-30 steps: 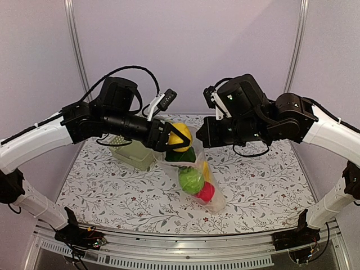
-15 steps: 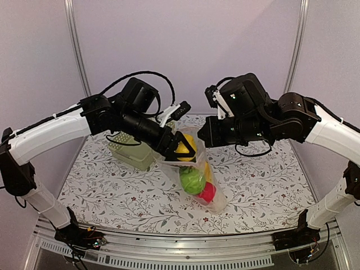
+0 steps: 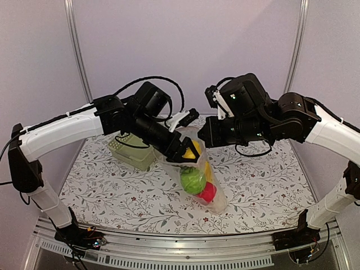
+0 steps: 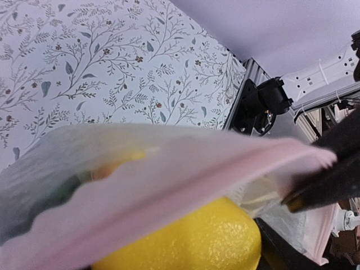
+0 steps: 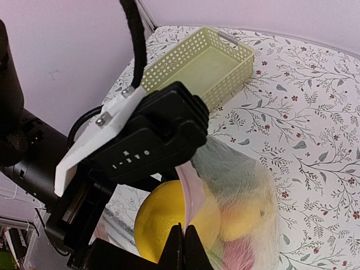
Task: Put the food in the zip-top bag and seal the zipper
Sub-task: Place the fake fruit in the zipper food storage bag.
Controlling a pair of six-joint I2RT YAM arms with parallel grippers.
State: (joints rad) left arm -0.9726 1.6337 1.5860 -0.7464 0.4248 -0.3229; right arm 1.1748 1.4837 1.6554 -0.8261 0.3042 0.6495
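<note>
Yellow fruit [image 5: 160, 219], green apple [image 3: 191, 180], red fruit [image 3: 207, 193] seen through clear bag [image 3: 217, 203]. Basket [image 5: 169, 63] coloured pale green. Table [image 3: 112, 191] printed white with grey leaves.

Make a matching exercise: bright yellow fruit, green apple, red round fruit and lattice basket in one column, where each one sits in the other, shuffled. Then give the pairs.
1. bright yellow fruit
2. green apple
3. red round fruit
4. lattice basket

A. deepest in the zip-top bag, nearest the arm bases
B. on the table, outside the bag
C. at the bag's mouth, under the left gripper
D. inside the bag, midway down

Pairs: 1-C, 2-D, 3-A, 4-B
</note>
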